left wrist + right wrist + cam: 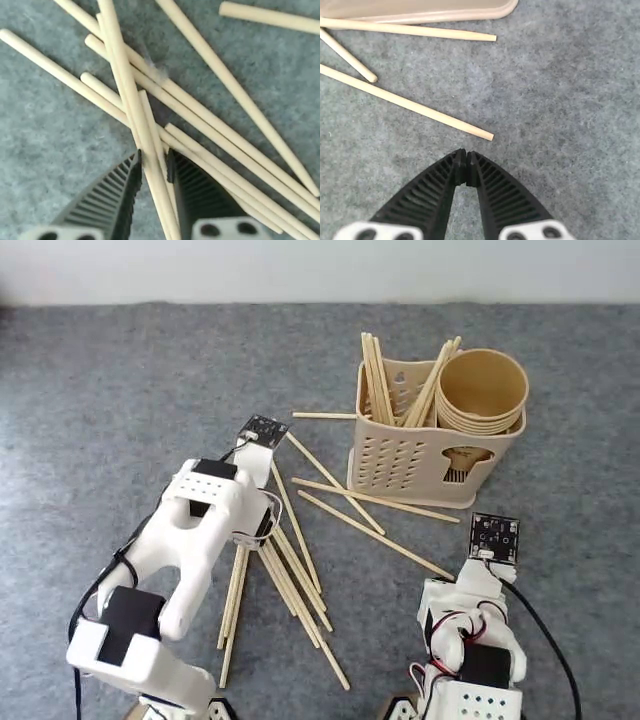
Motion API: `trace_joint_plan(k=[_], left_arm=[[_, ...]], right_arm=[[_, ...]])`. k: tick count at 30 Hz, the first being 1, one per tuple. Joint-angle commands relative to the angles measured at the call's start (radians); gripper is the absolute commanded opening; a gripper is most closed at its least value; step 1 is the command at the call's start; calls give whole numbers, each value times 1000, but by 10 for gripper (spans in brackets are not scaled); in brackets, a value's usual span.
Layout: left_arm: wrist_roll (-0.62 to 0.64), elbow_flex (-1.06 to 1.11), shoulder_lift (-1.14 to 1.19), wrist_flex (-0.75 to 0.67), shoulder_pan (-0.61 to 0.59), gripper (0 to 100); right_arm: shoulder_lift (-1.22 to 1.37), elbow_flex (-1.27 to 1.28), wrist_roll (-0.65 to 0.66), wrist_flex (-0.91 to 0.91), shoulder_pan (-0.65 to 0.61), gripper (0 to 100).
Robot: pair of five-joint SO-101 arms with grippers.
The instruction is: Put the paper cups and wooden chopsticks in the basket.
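A beige basket (420, 455) stands at the back right and holds stacked paper cups (483, 390) and several wooden chopsticks (378, 380). Several more chopsticks (290, 575) lie scattered on the grey mat between the arms. In the left wrist view my left gripper (154, 167) is partly open around two chopsticks (150, 150) in that pile, down at the mat. My right gripper (466, 167) is shut with nothing in it, just short of the tip of a loose chopstick (410, 104); the basket's base (420, 10) lies beyond.
The grey mat (120, 390) covers the table, with open room at the back left. The right arm (475, 640) sits low at the front right, near the end of a long chopstick (380, 533).
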Motion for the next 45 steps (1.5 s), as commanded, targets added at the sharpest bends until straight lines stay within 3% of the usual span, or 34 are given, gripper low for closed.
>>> trace_joint_plan(k=[1, 10, 14, 17, 30, 35, 37, 40, 45], left_arm=[[8, 39, -2, -3, 2, 90], [8, 91, -2, 0, 5, 89], [8, 111, -2, 3, 5, 15], [8, 114, -2, 11, 3, 14], [8, -44, -29, 244, -6, 12], [8, -59, -233, 301, -6, 12], [8, -56, -364, 319, -8, 12], [8, -59, -555, 345, -35, 12], [3, -56, -786, 345, -149, 12]], right_arm=[[-2, 0, 0, -22, 2, 9], [-2, 0, 0, -22, 2, 9], [-2, 0, 0, -22, 2, 9], [-2, 0, 0, -22, 2, 9], [-2, -3, -2, -22, 2, 9], [-2, -84, 9, -18, 2, 12], [-2, -118, 81, -22, -10, 12], [-2, -155, 164, -22, -81, 12], [8, -250, 170, -15, -203, 12]])
